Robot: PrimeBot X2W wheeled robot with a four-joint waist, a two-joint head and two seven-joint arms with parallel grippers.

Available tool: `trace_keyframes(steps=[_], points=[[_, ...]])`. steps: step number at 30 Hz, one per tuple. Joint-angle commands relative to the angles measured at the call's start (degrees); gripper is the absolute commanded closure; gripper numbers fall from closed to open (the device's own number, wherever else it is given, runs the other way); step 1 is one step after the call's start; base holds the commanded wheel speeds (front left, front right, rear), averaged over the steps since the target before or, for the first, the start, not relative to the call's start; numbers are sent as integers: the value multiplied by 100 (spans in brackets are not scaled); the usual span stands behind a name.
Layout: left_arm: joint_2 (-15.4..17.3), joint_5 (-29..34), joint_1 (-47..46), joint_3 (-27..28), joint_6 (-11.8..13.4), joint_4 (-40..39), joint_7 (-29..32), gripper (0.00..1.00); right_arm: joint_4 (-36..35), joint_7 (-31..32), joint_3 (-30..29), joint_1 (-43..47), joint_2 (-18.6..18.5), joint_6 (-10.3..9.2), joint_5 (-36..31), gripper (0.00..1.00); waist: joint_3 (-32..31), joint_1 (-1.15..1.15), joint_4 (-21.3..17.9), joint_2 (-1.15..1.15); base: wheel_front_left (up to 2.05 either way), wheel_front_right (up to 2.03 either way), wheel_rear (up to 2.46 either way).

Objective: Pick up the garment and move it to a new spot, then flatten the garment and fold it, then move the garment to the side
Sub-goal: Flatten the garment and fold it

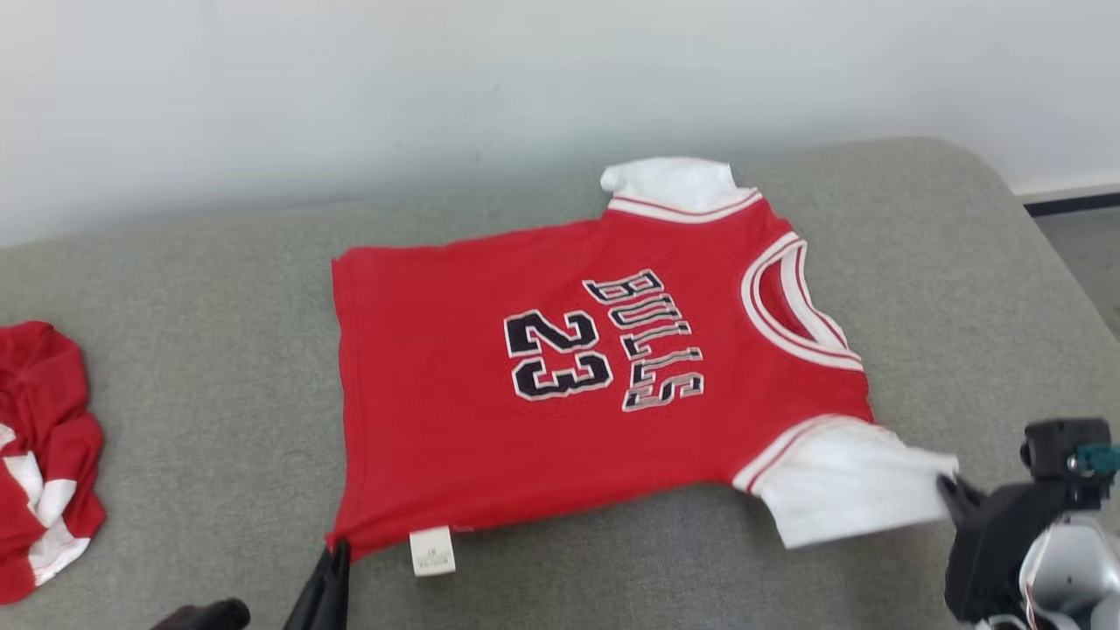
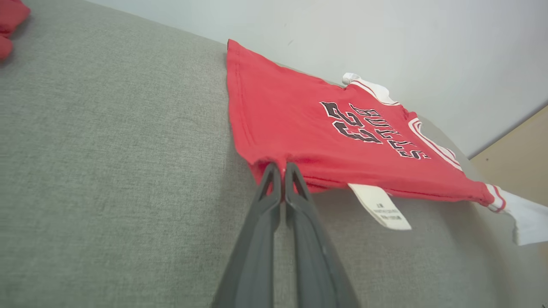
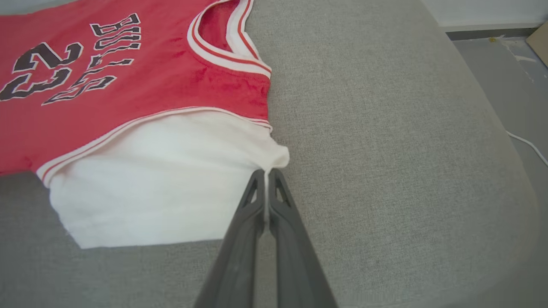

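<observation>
Grey woven upholstery covers the broad cushion [image 1: 175, 367] that carries everything, with a pale wall [image 1: 350, 87] behind it. The garment [image 1: 455, 420], a red jersey with white sleeves, lies spread out front-up near the middle of the cushion. Its neck opening [image 1: 787, 306] is toward the robot's right and its hem toward the left. Black, white-edged lettering [image 1: 647, 341] reads BULLS beside the number 23.

A white care label [image 1: 432, 551] sticks out from the near edge, close to the hem corner. The near sleeve [image 1: 840, 490] is drawn out flat toward the lower right, and the far sleeve [image 1: 674, 184] lies bunched at the back edge.

The left gripper [image 1: 337, 553] sits at the near hem corner. In the left wrist view, the left gripper [image 2: 278, 169] has its jaws pressed together on a small pinch of red cloth just beside the label [image 2: 379, 207]. The right gripper [image 1: 949, 486] meets the outer tip of the near sleeve. In the right wrist view, the right gripper [image 3: 266, 173] has its jaws closed tight on that white corner, with the cloth puckered at the tips.

Well apart from the jersey, at the cushion's far left edge, a second red and white garment [image 1: 44, 455] lies crumpled in a heap. Past the cushion's rounded right end is grey floor [image 3: 505, 77], with a thin white cable [image 3: 528, 147] on it.
</observation>
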Motion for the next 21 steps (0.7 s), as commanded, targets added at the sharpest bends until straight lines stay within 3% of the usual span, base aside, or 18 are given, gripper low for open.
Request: trace_keyframes(steps=[1, 13, 21], points=[[84, 78, 147, -35, 69, -22, 79, 100, -119, 209, -77, 254, 52, -14, -75, 100, -178, 1, 56, 2, 0, 0, 0], [443, 370, 686, -376, 387, -118, 982, 100, -855, 1535, -201, 1174, 154, -14, -97, 100, -233, 1, 40, 2, 0, 0, 0], [276, 218, 358, -420, 409, -290, 1094, 100, -1221, 1388, -236, 856, 100, -14, -31, 100, -14, 1, 108, 2, 0, 0, 0]])
